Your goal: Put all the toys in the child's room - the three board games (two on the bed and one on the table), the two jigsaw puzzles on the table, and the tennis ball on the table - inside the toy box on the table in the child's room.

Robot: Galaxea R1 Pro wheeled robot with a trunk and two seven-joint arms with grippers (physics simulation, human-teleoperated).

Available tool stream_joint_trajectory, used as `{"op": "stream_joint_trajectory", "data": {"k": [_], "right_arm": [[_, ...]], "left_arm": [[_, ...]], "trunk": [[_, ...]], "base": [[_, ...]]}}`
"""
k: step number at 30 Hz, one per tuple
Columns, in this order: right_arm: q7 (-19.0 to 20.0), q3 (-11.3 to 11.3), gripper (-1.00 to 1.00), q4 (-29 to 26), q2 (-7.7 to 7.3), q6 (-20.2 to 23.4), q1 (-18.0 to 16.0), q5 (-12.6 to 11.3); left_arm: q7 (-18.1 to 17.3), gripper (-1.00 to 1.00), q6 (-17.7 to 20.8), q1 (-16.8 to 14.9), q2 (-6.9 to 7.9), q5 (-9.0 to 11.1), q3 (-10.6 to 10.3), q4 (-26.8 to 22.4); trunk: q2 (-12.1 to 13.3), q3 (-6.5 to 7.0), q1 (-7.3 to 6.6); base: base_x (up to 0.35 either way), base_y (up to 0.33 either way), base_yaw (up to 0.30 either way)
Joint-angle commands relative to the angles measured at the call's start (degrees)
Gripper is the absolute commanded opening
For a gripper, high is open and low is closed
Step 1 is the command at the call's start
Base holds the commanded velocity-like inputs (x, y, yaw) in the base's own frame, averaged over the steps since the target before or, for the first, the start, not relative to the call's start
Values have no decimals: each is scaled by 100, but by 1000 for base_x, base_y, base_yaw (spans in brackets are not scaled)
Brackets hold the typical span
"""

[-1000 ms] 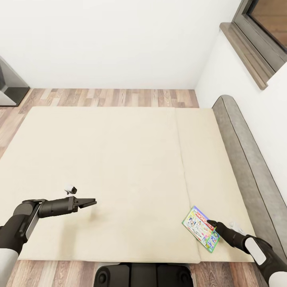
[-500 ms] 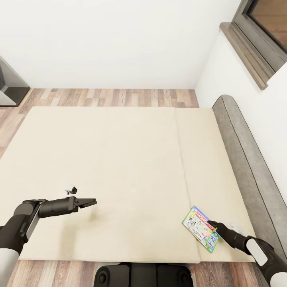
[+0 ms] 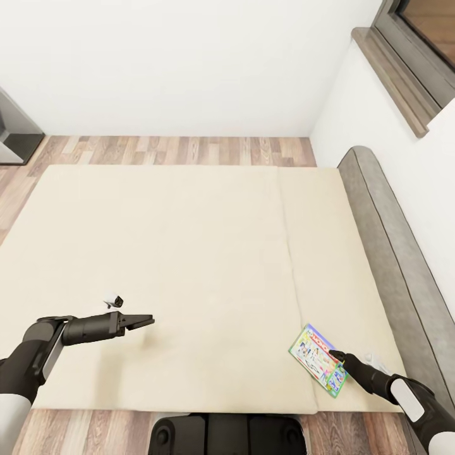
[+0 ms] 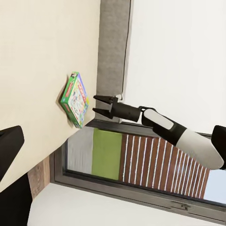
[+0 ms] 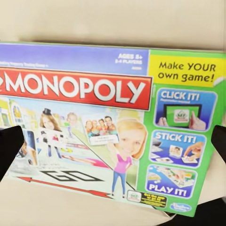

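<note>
A board game, a flat Monopoly box in white, green and blue, lies near the front right corner of the bed. My right gripper is open just beside the box's right edge. In the right wrist view the board game lies straight ahead between the dark fingertips, with no contact visible. The left wrist view shows the board game with the right gripper open and a small gap off it. My left gripper hovers open over the bare mattress at the front left, holding nothing.
The grey headboard runs along the bed's right side, under a grey-framed window. Wood-plank floor lies beyond the bed, with a dark grey piece of furniture at the far left. My base stands against the bed's front edge.
The whole picture has shifted slightly, so the camera has moved. Both grippers and the board game keep their places on the bed.
</note>
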Motion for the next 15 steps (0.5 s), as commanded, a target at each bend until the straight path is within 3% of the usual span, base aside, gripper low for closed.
{"op": "stream_joint_trajectory", "data": {"k": [1,15], "right_arm": [[9,-28,100,-3,2,47,-2,-20],[8,-17,100,-8,7,39,-3,-17]], "left_arm": [[-22,100,61,-2,2,-1,-2,-1],[-22,100,61,-2,1,-1,-2,1]], "trunk": [[-9,-16,3],[-9,-148,3]], "base": [[0,0,0],[0,0,0]]}}
